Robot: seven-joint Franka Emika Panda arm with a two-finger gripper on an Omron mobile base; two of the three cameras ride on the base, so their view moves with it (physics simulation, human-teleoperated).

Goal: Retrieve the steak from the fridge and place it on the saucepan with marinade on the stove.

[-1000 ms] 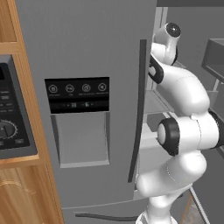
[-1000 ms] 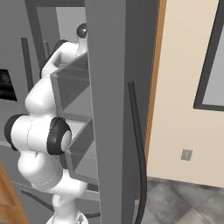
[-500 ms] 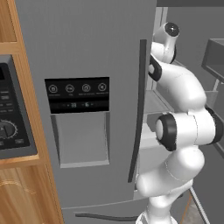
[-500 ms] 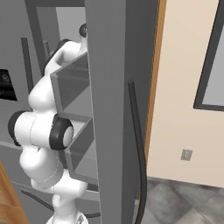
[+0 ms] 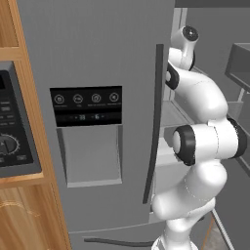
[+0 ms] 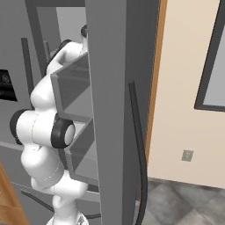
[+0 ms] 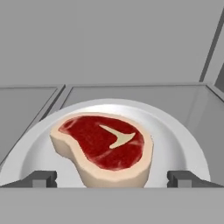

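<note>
Since the earlier frame the white arm's dark-capped elbow joint rides slightly higher and nearer the fridge opening in both base views; the fridge and everything around it hold their places.

In the left base view, the tall grey steel fridge (image 5: 97, 44) fills the centre and left of the frame, its left door shut, with the black dispenser panel (image 5: 88, 105) at middle left and a long dark vertical handle (image 5: 154, 122) just right of centre. The arm rises from the lower right and bends up past the handle into the open right half of the fridge at the upper right. At the far left edge sits a black control panel with a round dial (image 5: 10, 141), framed in wood.

In the right base view, the open grey fridge door (image 6: 114, 110) stands edge-on through the centre, its door bins at centre left, and the arm reaches behind it at upper left. A beige wall (image 6: 184, 88) takes up the right side.

In the hand view, the thick red steak with pale fat rim (image 7: 103, 146) lies on a round white plate (image 7: 183, 148) on a grey fridge shelf, at lower centre of the frame. The gripper (image 7: 111, 178) has its fingertips (image 7: 41, 178) spread wide apart, one at each side of the steak, not touching it.
</note>
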